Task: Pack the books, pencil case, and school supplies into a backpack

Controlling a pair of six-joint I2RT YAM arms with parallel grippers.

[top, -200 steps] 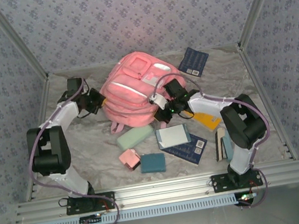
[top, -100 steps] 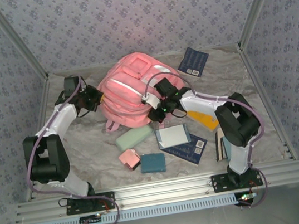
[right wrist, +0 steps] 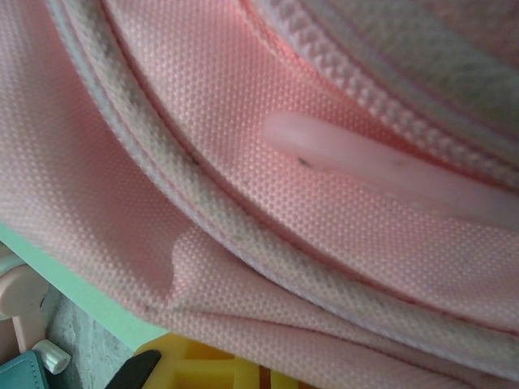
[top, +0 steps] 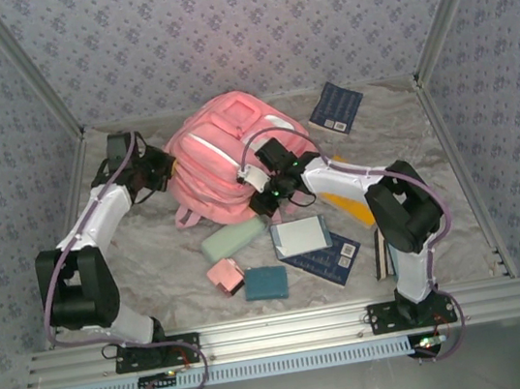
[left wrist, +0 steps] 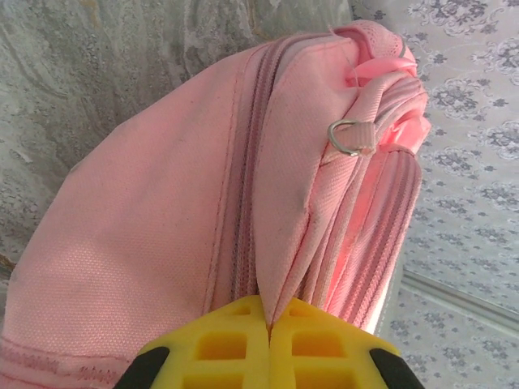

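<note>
Left pincer [left wrist: 268, 322] and right pincer [top: 262, 197] each clench fabric of the pink backpack [top: 219, 152] (books [top: 300, 235] lie nearby); the left lifts while the right shifts sideways.

A robot lab cell rather than a lived-in room — the left arm [top: 97, 214] and right arm [top: 348, 179] are bolted to an aluminium rail [top: 280, 329], and flower-patterned panels [top: 236, 32] box in the marbled table [top: 151, 250] on three sides.
</note>
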